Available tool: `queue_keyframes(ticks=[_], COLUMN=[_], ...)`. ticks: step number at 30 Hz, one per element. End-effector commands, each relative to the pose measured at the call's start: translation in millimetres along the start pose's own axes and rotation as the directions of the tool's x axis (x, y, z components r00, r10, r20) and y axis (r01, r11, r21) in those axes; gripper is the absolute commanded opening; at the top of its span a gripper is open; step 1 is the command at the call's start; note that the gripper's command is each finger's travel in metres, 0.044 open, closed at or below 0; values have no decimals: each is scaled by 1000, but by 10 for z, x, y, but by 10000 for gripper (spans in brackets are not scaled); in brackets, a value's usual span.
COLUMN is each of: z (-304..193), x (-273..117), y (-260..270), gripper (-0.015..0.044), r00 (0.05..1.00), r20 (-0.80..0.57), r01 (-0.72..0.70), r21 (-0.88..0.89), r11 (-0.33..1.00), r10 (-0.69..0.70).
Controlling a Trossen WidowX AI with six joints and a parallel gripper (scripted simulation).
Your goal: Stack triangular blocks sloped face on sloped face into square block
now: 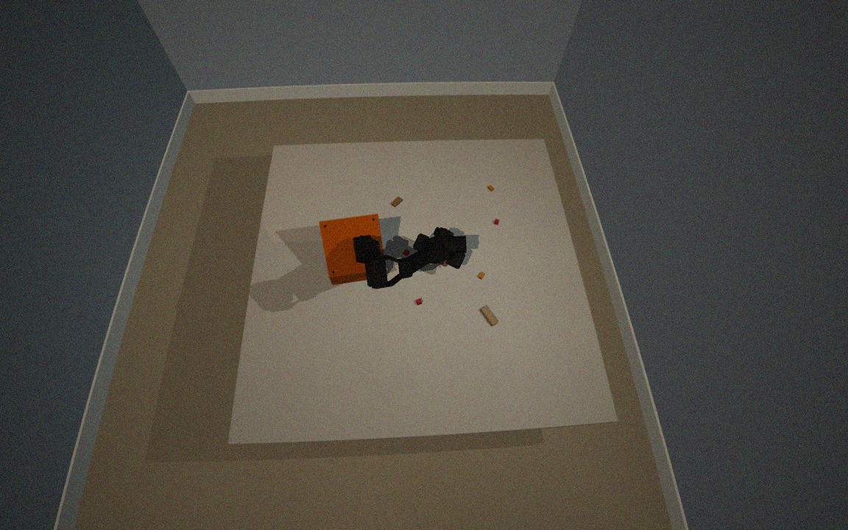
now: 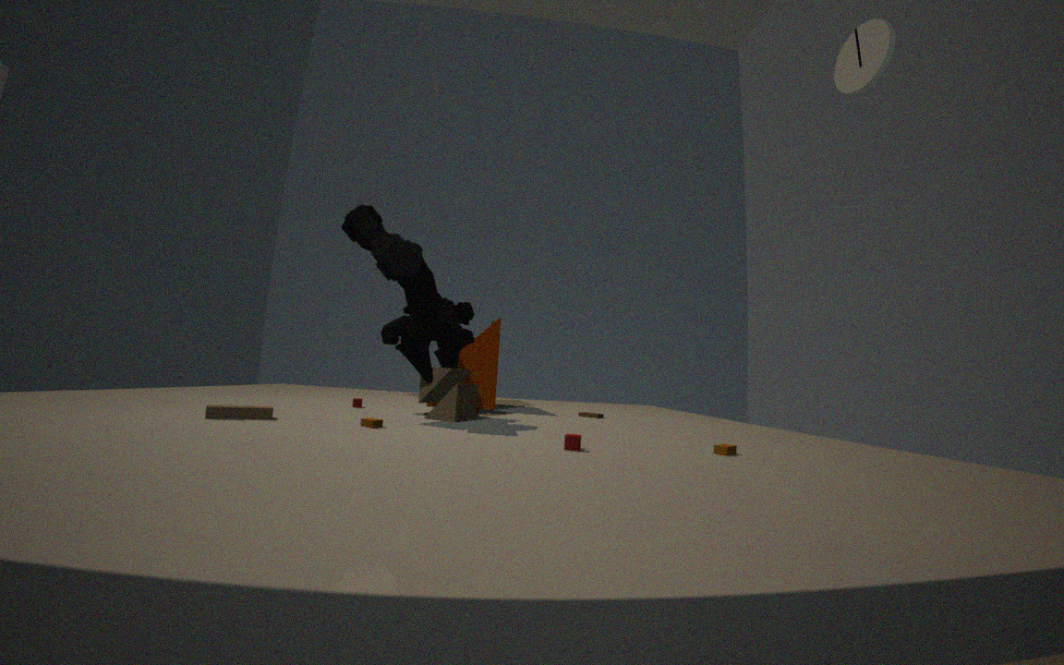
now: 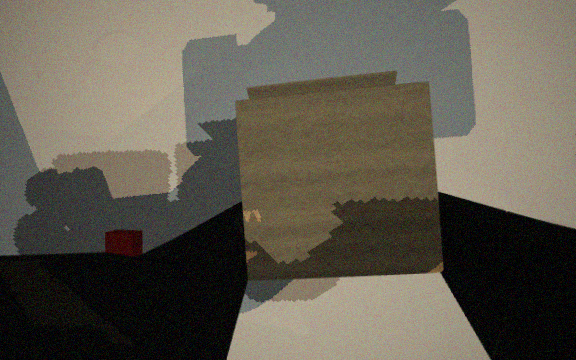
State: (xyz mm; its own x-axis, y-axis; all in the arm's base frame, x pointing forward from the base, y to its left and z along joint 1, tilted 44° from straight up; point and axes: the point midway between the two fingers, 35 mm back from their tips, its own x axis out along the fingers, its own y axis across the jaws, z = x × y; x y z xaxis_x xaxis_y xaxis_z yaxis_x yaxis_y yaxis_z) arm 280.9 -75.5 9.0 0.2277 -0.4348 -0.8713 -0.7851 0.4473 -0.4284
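Observation:
My gripper (image 2: 439, 371) (image 3: 332, 203) is shut on a wooden triangular block (image 2: 439, 387) (image 3: 338, 165), its flat square top facing up and its sloped face down. The other triangular block (image 2: 461, 406) (image 3: 323, 86) stands on the table, sloped face up. In the exterior view the held block is directly over that slope, a little higher and to the left; whether the faces touch cannot be told. In the wrist view only a thin strip of the lower block shows past the held block's far edge. In the top view the arm hides most of both.
A large orange wedge (image 1: 341, 244) (image 2: 484, 364) is beside the arm. Wooden planks (image 1: 488, 315) (image 1: 397, 202) (image 2: 239, 412), red cubes (image 1: 418, 301) (image 1: 496, 221) (image 2: 572, 442) (image 3: 124, 244) and small orange blocks (image 1: 480, 275) (image 1: 490, 188) (image 2: 371, 422) lie around on the table (image 1: 414, 375).

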Motion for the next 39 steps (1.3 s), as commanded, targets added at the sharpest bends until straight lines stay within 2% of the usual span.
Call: queue_keyframes(ticks=[1,39], z=[3,14], x=[6,147], y=[7,6], gripper=[0,0], r00=[1000,1000], r20=[5,10], r01=[-1,-1], r21=[-7,-12], r11=[1000,1000], r10=[1,1])
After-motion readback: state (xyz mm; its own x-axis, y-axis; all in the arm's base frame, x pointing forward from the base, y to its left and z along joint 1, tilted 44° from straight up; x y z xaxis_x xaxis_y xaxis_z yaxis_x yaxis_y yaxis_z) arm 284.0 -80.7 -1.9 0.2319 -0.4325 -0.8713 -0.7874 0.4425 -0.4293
